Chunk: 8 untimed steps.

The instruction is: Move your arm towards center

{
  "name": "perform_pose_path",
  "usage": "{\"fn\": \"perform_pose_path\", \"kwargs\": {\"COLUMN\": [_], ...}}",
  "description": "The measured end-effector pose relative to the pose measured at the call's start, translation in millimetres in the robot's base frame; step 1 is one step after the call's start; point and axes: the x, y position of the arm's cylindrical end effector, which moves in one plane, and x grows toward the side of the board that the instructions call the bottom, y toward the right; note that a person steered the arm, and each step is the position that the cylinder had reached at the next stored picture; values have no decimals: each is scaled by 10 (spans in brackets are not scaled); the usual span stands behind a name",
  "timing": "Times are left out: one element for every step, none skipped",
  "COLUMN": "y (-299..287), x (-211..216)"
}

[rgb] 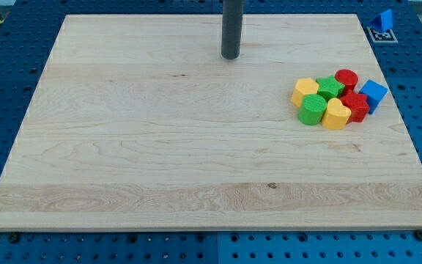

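My tip point(231, 56) on wooden board point(123, 147), near view's top, slightly right of mid-width. No gripper, plain rod; tip touches no block. Blocks clustered well apart at view's right: yellow block point(305, 89), green star point(330, 86), red cylinder point(346, 78), blue cube point(374, 93), green cylinder point(313, 109), yellow heart point(335, 114), red block point(356, 106), all packed touching. Blue object point(384, 20) off board, top right corner.

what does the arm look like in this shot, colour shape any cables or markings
Only a straight, round rod shows, dark grey with a smooth matte surface, entering from the view's top. My tip ends flat and blunt. No cables, labels or markings are visible on it, and there is no hand.
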Motion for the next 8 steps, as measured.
{"fn": "perform_pose_path", "kwargs": {"y": [196,354,659,732,728,689,589,277], "x": [-56,-20,203,265,258,258,233,314]}}
